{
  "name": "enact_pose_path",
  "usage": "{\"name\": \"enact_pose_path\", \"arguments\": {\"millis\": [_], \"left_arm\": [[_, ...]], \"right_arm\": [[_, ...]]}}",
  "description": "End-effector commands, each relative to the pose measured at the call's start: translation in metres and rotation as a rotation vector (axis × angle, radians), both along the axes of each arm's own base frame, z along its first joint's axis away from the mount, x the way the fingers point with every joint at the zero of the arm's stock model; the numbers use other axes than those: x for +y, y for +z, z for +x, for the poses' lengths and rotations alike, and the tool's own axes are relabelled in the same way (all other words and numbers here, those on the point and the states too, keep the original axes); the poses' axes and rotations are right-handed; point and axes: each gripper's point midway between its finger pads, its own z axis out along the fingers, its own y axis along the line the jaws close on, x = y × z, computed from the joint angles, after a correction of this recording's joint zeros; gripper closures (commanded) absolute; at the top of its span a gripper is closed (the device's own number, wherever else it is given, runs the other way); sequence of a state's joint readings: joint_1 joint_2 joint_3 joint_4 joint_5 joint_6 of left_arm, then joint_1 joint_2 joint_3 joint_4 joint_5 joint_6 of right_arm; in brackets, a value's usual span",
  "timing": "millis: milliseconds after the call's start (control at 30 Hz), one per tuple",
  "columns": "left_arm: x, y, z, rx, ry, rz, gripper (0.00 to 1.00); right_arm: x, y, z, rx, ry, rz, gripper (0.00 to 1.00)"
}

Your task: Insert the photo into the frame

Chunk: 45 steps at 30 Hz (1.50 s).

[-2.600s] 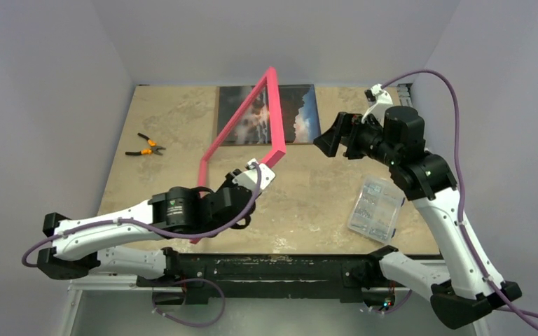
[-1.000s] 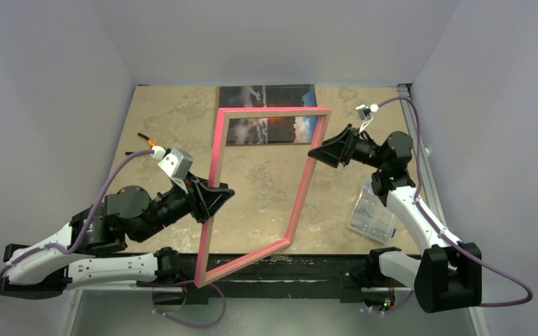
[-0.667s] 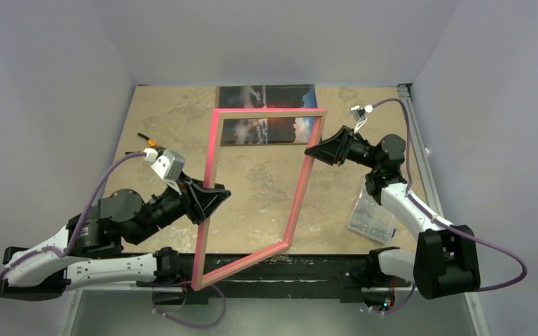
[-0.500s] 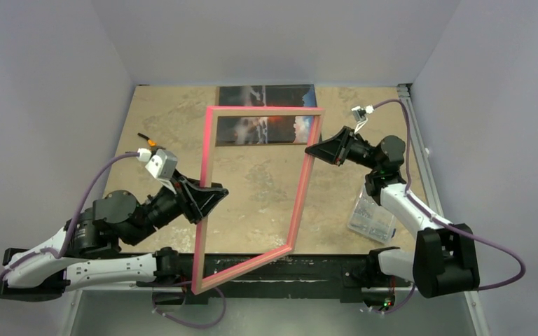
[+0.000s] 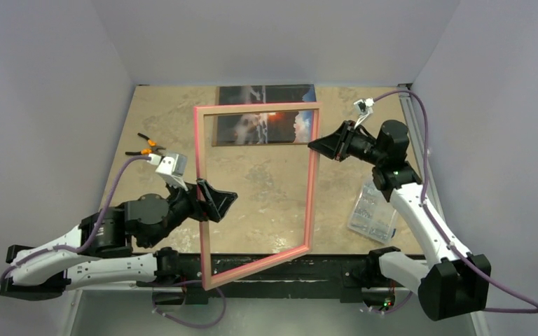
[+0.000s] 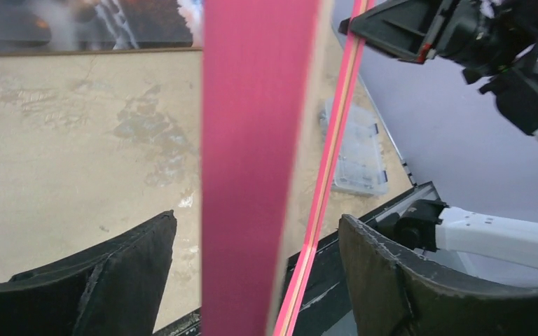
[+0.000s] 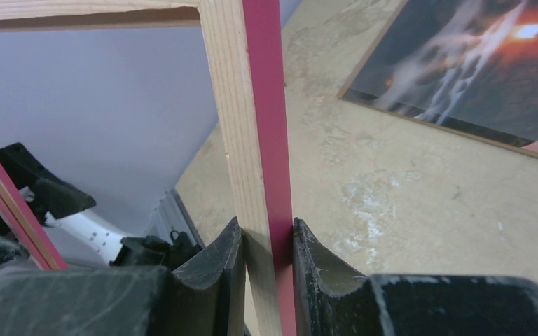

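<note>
Frame (image 5: pixel 313 189) aloft in right tool (image 5: pixel 316 146)

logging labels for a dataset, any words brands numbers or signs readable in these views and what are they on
None: no text can be read in any of the three views.
frame: plain pink face and bare wood back, no label.
photo: landscape image only, no caption.
clear plastic box: too small to tell whether anything is printed on it.
pliers: too small to show any marking.
</note>
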<state>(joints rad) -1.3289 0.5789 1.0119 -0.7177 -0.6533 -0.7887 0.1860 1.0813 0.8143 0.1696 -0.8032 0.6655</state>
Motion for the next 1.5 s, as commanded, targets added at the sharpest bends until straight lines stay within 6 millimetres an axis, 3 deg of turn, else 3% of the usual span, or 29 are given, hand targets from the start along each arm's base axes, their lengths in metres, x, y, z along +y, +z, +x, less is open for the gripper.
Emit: {"name": "enact_pose_path", "arguments": {"millis": [0, 233, 433, 733, 867, 1067, 1467], "left_arm": [[-0.003, -0.019, 0.008, 0.068, 0.08, 0.029, 0.14], [-0.028, -0.024, 0.015, 0.105, 0.048, 0.036, 0.12], [-0.037, -0.051, 0.031, 0.21, 0.062, 0.106, 0.11], [-0.02, -0.104, 0.049, 0.325, 0.155, 0.319, 0.01], [0.0, -0.123, 0.053, 0.369, 0.231, 0.413, 0.0], [0.028, -0.136, 0.054, 0.4, 0.307, 0.492, 0.0], [0.04, -0.156, 0.051, 0.45, 0.313, 0.588, 0.0]], "right_arm": [[-0.015, -0.003, 0.008, 0.089, -0.117, -0.077, 1.0], [-0.042, -0.019, 0.029, 0.159, -0.276, -0.201, 1.0], [-0.06, -0.031, 0.038, 0.201, -0.361, -0.286, 1.0], [-0.069, -0.049, 0.037, 0.233, -0.391, -0.327, 1.0], [-0.07, -0.056, 0.038, 0.236, -0.393, -0.331, 1.0], [-0.068, -0.072, 0.041, 0.265, -0.375, -0.345, 1.0], [-0.075, -0.109, 0.061, 0.284, -0.337, -0.484, 1.0]]}}
